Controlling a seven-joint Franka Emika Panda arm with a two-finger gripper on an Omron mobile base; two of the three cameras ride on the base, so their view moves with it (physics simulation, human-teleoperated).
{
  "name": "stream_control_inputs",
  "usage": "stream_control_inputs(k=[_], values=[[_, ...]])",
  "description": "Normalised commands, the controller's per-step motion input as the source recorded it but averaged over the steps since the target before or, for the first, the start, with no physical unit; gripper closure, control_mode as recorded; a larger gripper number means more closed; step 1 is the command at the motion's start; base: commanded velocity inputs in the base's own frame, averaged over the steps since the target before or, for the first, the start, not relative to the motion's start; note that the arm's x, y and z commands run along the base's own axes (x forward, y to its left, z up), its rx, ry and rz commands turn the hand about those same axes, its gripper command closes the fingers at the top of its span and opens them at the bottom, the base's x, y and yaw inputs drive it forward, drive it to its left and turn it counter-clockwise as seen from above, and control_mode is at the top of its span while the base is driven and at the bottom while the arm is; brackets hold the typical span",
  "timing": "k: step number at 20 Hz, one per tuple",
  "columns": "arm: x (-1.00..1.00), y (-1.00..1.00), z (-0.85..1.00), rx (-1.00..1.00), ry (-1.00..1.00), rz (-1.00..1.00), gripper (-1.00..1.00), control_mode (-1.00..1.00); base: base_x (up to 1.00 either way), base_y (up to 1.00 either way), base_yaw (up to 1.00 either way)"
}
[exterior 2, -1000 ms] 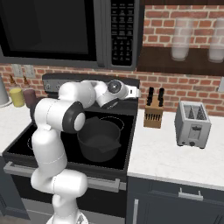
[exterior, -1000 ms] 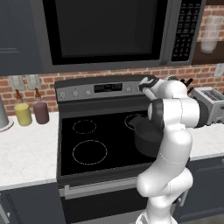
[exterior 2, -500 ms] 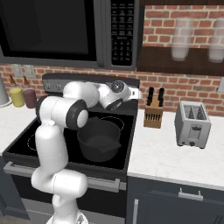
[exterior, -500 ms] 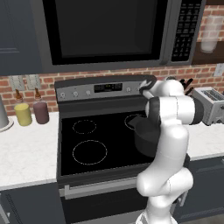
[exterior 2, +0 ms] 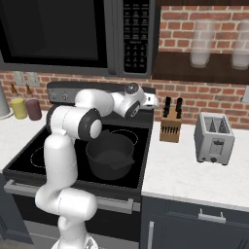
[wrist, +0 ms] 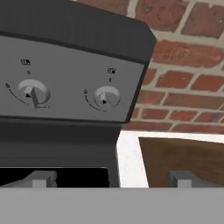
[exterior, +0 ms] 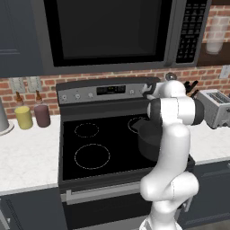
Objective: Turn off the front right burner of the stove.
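My hand [exterior: 147, 91] is up at the right end of the stove [exterior: 96, 148] back panel [wrist: 65, 83], facing it and close, clear of the glass top below. In the hand view two round knobs sit on the grey panel ahead: the left knob [wrist: 33, 92], with its grip bar pointing up at its rest mark, and the right knob [wrist: 106, 97], last before the panel's end, which looks turned away from its rest mark. Both lie above and to the left of the line my hand points along; the gap between the tips is aimed low and right, at the panel's corner and the white bench [wrist: 127, 162] edge beside it, with the brown knife block [exterior 2: 170, 128] just beyond. The two finger tips [wrist: 40, 179] stand wide apart with nothing between them, so the hand is wide and empty. My judgement: the turned right knob is the likelier one for the front right burner, though its small icon is too blurred to confirm. The coming move therefore turns on shifting the hand up and left until that knob sits between the tips. A dark pot [exterior 2: 110, 155] stands on the right front of the glass, below my forearm and well apart from the hand.
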Motion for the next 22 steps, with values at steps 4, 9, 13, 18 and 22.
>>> stream_control_inputs(k=[4, 9, 13, 18, 22], values=[[0.09, 0.01, 0.06, 0.00, -0.06, 0.00, -1.00, -1.00, 0.00, 0.00, 0.00], [0.21, 0.07, 0.09, 0.00, -0.07, 0.00, -1.00, -1.00, 0.00, 0.00, 0.00], [0.18, 0.04, 0.00, 0.00, -0.08, 0.00, -1.00, -1.00, 0.00, 0.00, 0.00], [0.13, -0.02, 0.00, 0.00, -0.01, 0.00, -1.00, -1.00, 0.00, 0.00, 0.00], [0.07, -0.13, 0.00, 0.00, 0.00, 0.00, -1.00, -1.00, 0.00, 0.00, 0.00]])
